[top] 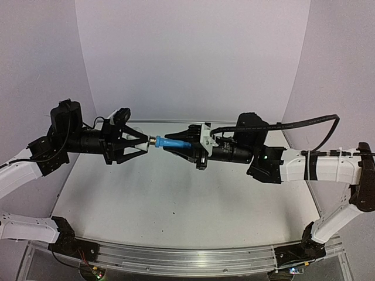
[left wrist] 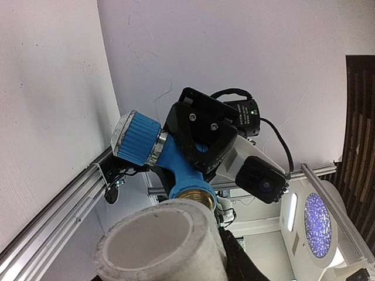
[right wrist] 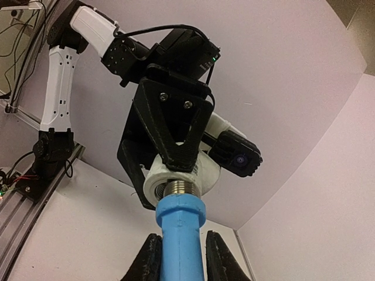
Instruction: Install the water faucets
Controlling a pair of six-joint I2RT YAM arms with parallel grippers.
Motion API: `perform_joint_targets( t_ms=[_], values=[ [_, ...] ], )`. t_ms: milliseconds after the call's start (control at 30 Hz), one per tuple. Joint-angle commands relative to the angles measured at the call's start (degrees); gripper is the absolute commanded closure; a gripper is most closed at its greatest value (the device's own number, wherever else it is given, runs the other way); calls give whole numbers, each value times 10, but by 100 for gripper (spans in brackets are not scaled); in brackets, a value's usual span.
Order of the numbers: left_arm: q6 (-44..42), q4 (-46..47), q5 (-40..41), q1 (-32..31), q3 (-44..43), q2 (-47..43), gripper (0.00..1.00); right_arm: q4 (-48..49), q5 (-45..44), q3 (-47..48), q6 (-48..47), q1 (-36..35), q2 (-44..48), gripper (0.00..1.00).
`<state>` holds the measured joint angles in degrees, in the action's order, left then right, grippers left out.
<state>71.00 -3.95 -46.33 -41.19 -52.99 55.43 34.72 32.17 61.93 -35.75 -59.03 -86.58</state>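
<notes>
Room: plain white curved backdrop [top: 193,58], pale worktop [top: 176,205] below, aluminium rail [top: 187,257] along the near edge. Both parts are held in the air over the middle of the worktop, well apart from its surface. The left claw [top: 145,142] is clamped narrow on the white fitting [right wrist: 179,175], with its open mouth facing right. The right claw [top: 179,146] is clamped narrow on the stem of the blue tap [top: 174,142], with its metal thread [right wrist: 180,190] pointing left. The two long axes lie on one near-level line, claw tip to claw tip. From the right wrist the thread sits at the fitting's mouth and looks to have entered; how far in I cannot tell. The tap's grey-capped knob [left wrist: 136,137] sticks out sideways. Neither arm is nearer, since both are at the joint. My judgement: I am at the screwing-in step, and it turns on holding both axes in line while one wrist rotates. Any tilt risks crossing the thread.
</notes>
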Motion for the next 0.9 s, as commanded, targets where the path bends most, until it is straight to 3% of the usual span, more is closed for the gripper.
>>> perform_joint_targets(
  t_ms=[0,700,867],
  values=[
    [2,36,-4,-2,-2,-18,100,38,-11,29,7,-11,-11,100],
    [-2,37,28,-1,8,-19,100,41,-73,35,18,-46,-32,100],
    [-34,35,38,-5,16,-21,100,-5,-57,69,46,-46,-42,100]
  ],
)
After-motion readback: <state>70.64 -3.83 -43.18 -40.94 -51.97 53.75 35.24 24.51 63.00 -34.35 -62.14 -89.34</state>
